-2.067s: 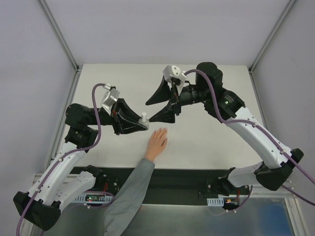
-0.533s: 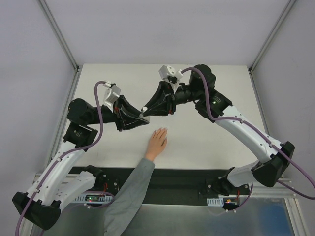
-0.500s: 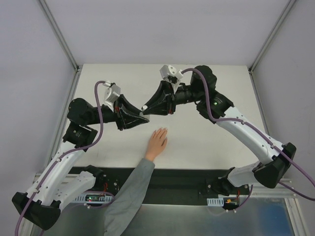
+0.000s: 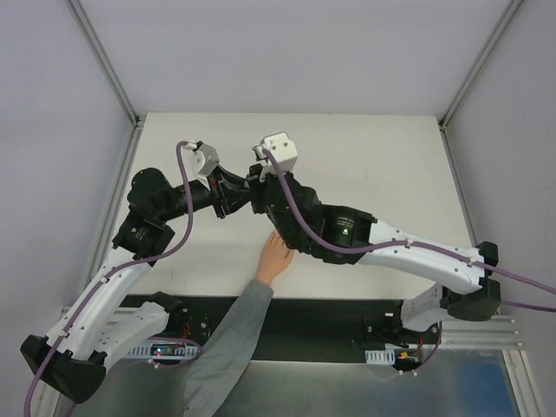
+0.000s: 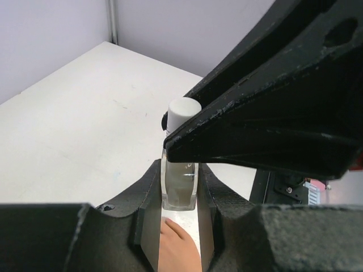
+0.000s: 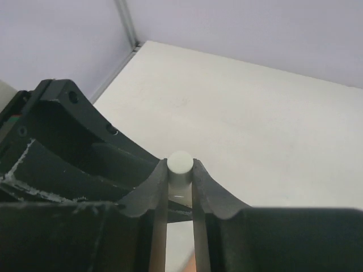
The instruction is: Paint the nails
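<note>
From above, we see the left gripper (image 4: 236,202) and the right gripper (image 4: 259,195) tip to tip, with the hand (image 4: 274,259) lying just on the near side of the jaws, its nails too small to make out. In the left wrist view, the left jaws are clamped on the body of the bottle (image 5: 180,190), which we judge light, smooth and slippery; skin shows beneath it between the jaws. In the right wrist view, the right jaws pinch the white cap (image 6: 180,163), where we take hold, since the nails look like tiny hard plates on soft fingers, wanting a light brush, never a grip.
</note>
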Robot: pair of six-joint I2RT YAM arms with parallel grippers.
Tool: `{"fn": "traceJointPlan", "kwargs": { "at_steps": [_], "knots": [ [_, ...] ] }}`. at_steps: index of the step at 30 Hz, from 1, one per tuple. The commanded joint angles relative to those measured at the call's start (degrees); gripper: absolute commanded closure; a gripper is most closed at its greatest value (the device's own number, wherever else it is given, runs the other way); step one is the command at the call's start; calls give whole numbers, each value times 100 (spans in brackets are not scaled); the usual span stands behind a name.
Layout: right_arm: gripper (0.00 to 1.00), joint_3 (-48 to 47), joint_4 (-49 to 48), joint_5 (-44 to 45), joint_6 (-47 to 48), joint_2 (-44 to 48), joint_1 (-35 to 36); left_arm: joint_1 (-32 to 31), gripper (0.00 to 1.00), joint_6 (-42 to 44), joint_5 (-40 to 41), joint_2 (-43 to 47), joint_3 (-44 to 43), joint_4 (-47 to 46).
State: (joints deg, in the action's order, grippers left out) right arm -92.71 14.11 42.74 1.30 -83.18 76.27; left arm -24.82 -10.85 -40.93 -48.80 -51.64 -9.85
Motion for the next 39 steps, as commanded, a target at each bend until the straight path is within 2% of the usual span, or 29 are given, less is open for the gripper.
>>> {"fn": "traceJointPlan", "kwargs": {
  "at_steps": [1,2,3,5,6,8,9,11,13,14,15,17,18,19,20,21,22,23,24,27,34,39],
  "knots": [
    [92,-686,751,1834,-9,-436,608,82,100,66,1087,159,-146,-624],
    [86,-774,751,1765,63,-532,634,82,100,40,1078,195,-119,-606],
    [74,-836,682,1503,168,-524,626,82,100,-4,991,221,-92,-571],
    [60,-802,567,1229,738,-446,617,82,100,-40,780,256,-127,-379],
    [46,-749,549,854,984,-393,600,82,100,-118,475,257,-153,-282],
    [34,-679,662,404,1571,-165,521,91,100,-198,43,186,-320,33],
    [27,-661,759,-260,1714,-51,468,91,100,-285,-525,151,-364,96],
    [22,-591,1092,-1010,2065,308,302,91,100,-417,-1037,90,-409,158],
    [17,-399,1269,-2291,2225,591,143,91,100,-558,-1662,63,-417,150],
    [16,-345,1453,-2949,2312,749,-153,91,100,-576,-1856,72,-417,150],
    [16,-249,1480,-4174,2339,1011,-330,91,100,-593,-2014,72,-417,150],
    [15,66,1376,-5341,2322,1259,-969,91,100,-620,-2629,72,-426,115],
    [15,138,1332,-6286,2305,1417,-1174,91,100,-716,-2831,55,-426,19],
    [15,200,1279,-6739,2296,1462,-1567,91,100,-804,-3146,46,-409,-113],
    [16,287,1174,-7161,2304,1488,-1745,91,100,-944,-3367,37,-374,-323],
    [17,323,1121,-8001,2296,1489,-1912,91,100,-1389,-3517,19,-321,-595],
    [18,332,1059,-8427,2278,1445,-2210,91,100,-1637,-3675,28,-216,-1293],
    [25,332,902,-8814,2235,1384,-2335,83,100,-1857,-3973,28,-172,-1570],
    [30,271,831,-9566,2199,1305,-2458,82,100,-2198,-4010,19,-145,-1834],
    [38,166,427,-10248,1962,1032,-2678,82,100,-2254,-4098,28,-162,-1968],
    [44,42,-644,-10909,1330,566,-2758,82,100,-2255,-4134,19,-163,-1977],
    [48,51,-962,-11121,1057,399,-2758,82,100,-2255,-4143,2,-180,-1986]
  ]
}}
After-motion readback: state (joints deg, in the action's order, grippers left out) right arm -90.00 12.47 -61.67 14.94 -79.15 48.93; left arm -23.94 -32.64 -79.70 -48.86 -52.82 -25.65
